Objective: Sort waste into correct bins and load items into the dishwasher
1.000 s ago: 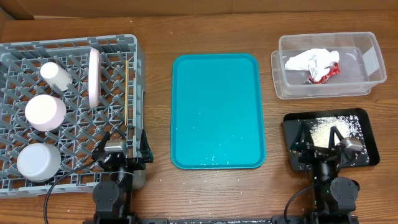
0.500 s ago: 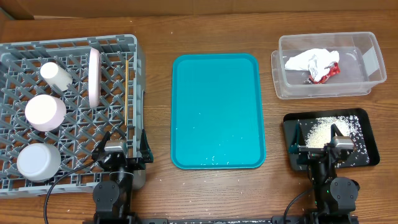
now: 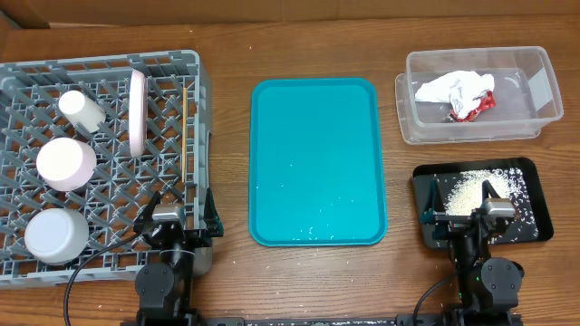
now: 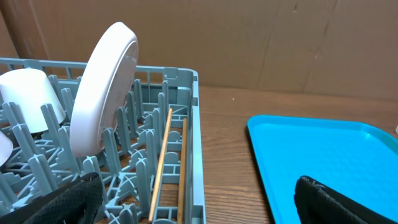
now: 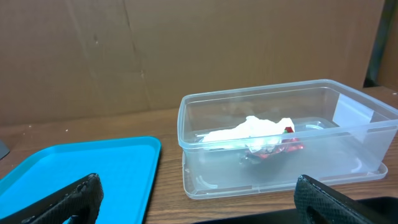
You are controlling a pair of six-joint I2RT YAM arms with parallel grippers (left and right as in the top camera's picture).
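The grey dish rack (image 3: 195,91) at the left holds the upright pale plate (image 3: 137,111), two whitish bowls (image 3: 65,163) (image 3: 55,234), a white cup (image 3: 81,110) and the chopsticks (image 3: 187,149). The clear tub (image 3: 535,91) at back right holds crumpled white paper (image 3: 449,88) and the red wrapper (image 3: 476,106). The black tray (image 3: 535,186) holds white rice (image 3: 467,188). My left gripper (image 3: 177,213) is open by the rack's front right corner. My right gripper (image 3: 462,201) is open over the black tray's near edge. The brown scrap is not visible.
A large teal tray (image 3: 313,158) lies in the middle with a few rice grains near its front edge. In the left wrist view the plate (image 4: 102,93) and chopsticks (image 4: 163,158) stand in the rack. A cardboard wall runs behind the table.
The right gripper shifted slightly over the black tray between one second ago and half a second ago, then stayed still. The left arm has not moved.
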